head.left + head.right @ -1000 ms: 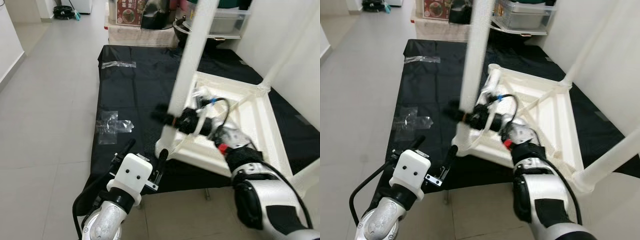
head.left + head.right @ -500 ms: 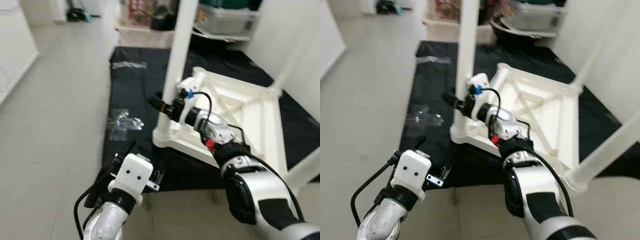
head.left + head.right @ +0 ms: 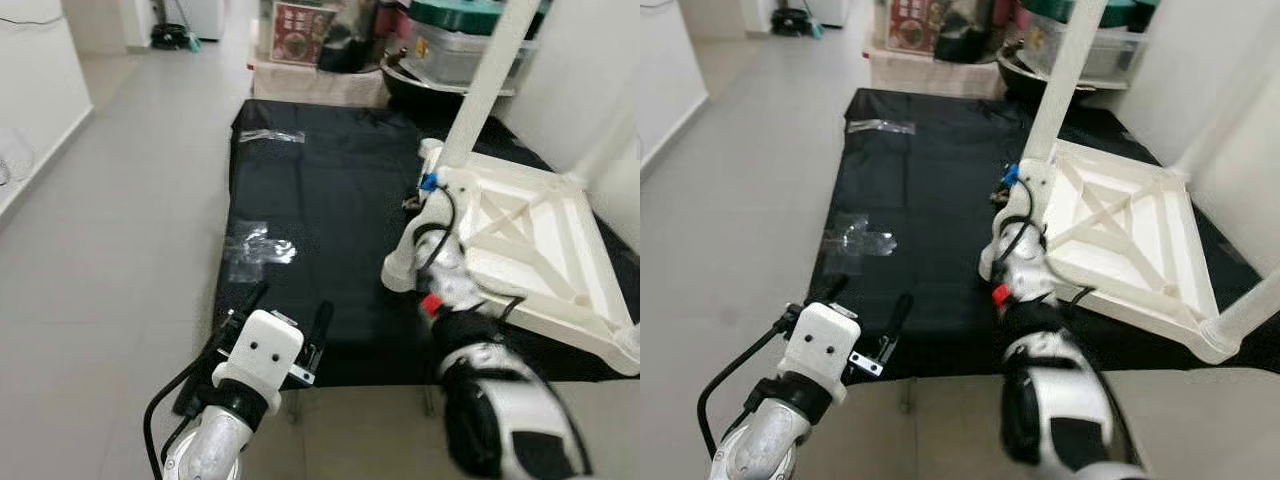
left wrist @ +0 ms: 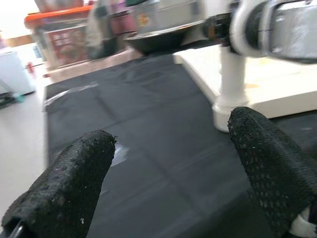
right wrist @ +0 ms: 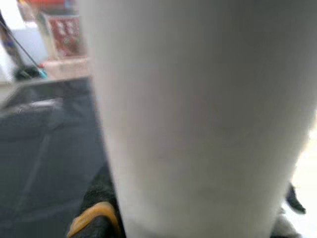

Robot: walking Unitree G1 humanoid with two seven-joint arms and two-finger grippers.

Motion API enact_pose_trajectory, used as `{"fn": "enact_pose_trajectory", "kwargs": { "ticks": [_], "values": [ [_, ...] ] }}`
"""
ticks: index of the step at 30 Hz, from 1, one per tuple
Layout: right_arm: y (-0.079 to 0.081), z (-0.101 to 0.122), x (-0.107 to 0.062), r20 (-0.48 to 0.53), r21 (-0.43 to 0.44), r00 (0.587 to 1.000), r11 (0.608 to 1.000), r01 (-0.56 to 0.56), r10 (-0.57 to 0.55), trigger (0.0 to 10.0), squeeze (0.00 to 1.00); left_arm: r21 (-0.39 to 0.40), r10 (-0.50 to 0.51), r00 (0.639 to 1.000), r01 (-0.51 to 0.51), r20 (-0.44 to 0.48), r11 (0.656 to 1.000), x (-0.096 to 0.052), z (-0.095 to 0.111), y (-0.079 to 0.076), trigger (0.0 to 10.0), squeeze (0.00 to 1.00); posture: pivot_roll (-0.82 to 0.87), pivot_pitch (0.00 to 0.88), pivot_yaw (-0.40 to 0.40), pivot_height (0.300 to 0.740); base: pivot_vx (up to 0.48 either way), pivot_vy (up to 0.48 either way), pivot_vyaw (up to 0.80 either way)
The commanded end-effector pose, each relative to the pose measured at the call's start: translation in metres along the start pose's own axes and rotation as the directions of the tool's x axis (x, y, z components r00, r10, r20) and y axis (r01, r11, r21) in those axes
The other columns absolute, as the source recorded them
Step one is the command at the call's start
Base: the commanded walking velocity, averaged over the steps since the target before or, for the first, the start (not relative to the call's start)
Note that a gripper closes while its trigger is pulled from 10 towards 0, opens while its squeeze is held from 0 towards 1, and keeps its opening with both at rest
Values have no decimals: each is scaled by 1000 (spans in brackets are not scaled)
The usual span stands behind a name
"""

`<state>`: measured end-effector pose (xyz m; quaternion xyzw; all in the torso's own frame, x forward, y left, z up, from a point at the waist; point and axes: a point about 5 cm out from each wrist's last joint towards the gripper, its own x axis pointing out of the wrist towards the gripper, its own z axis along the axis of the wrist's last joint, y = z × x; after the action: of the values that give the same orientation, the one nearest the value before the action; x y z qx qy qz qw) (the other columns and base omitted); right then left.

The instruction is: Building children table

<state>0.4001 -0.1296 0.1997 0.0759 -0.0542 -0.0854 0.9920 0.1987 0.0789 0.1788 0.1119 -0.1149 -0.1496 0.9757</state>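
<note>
The white children's table (image 3: 530, 240) lies upside down on a black mat (image 3: 320, 190), its legs pointing up. My right arm reaches out to the near-left leg (image 3: 482, 85). My right gripper (image 3: 436, 178) is shut on that leg just above the tabletop corner. In the right wrist view the leg (image 5: 198, 109) is very close, with a black finger (image 5: 96, 201) beside it. My left gripper (image 3: 285, 312) hangs open above the mat's front edge, well left of the table, with nothing between its fingers (image 4: 64, 183).
Crossed strips of clear tape and another strip of tape (image 3: 272, 135) lie on the mat. Boxes, a pan and a storage tub (image 3: 455, 30) crowd the far end. A white wall (image 3: 600, 90) runs along the right, with grey tiled floor (image 3: 120, 220) to the left.
The head view has swung, so the scene sits differently in frame. My right arm has stretched further forward, still holding the leg, and the table corner now lies further right on the mat.
</note>
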Motion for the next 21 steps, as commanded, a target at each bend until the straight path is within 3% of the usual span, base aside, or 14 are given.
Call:
{"fn": "enact_pose_trajectory", "kwargs": {
  "ticks": [1,6,7,9,10,11,12,13,14,15,16,17,18,21],
  "values": [
    [16,-3,-4,20,23,994,994,-106,105,10000,1000,-2,-12,1000,12,-13,1000,0,-4,-3,10000,0,114,56,-121,740,0,0,0],
    [20,9,-2,106,5,976,981,-192,191,10000,1000,-1,-8,1000,8,-13,1000,0,-4,-3,10000,0,115,52,-121,740,0,0,0],
    [22,13,0,103,47,959,961,-271,265,10000,0,-1,-8,1000,8,-12,1000,0,-4,-3,10000,0,112,53,-120,740,0,0,0],
    [20,17,2,112,54,942,945,-324,316,10000,0,-1,-8,1000,8,-11,1000,0,-4,-3,10000,0,112,53,-120,740,0,0,0],
    [20,20,4,106,88,901,899,-430,421,10000,0,-1,-8,1000,8,-11,1000,0,-4,-3,10000,0,108,56,-115,740,0,0,0],
    [20,20,4,106,88,901,899,-430,421,10000,0,-1,-8,1000,8,-11,1000,0,-4,-3,10000,0,108,56,-115,740,0,0,0],
    [20,22,5,103,112,871,865,-489,480,10000,0,-2,-8,1000,8,-11,1000,0,-4,-3,10000,0,108,56,-115,740,0,0,0],
    [17,25,5,96,113,812,804,-584,576,10000,0,-2,-9,1000,9,-10,1000,1,-3,-3,10000,0,109,58,-119,740,0,0,0],
    [14,27,2,85,133,698,686,-715,711,10000,0,-3,-10,1000,10,-8,1000,1,-3,-3,10000,0,108,60,-119,740,0,0,0],
    [11,28,-1,82,146,614,600,-787,785,10000,0,-3,-11,1000,11,-8,1000,1,-3,-3,10000,0,108,60,-119,740,0,0,0],
    [11,28,-1,82,146,614,600,-787,785,10000,0,-3,-11,1000,11,-8,1000,1,-3,-3,10000,0,108,60,-119,740,0,0,0],
    [10,29,-3,84,156,557,541,-826,826,10000,0,-3,-11,1000,11,-7,1000,1,-3,-3,10000,0,108,60,-119,740,0,0,0],
    [10,29,-3,84,156,557,541,-826,826,10000,0,-3,-11,1000,11,-7,1000,1,-3,-3,10000,0,108,60,-119,740,0,0,0],
    [14,22,-20,38,200,234,222,-954,971,10000,0,2,-8,1000,8,-6,1000,3,-2,-2,10000,0,119,65,-126,740,0,0,0]
  ]
}}
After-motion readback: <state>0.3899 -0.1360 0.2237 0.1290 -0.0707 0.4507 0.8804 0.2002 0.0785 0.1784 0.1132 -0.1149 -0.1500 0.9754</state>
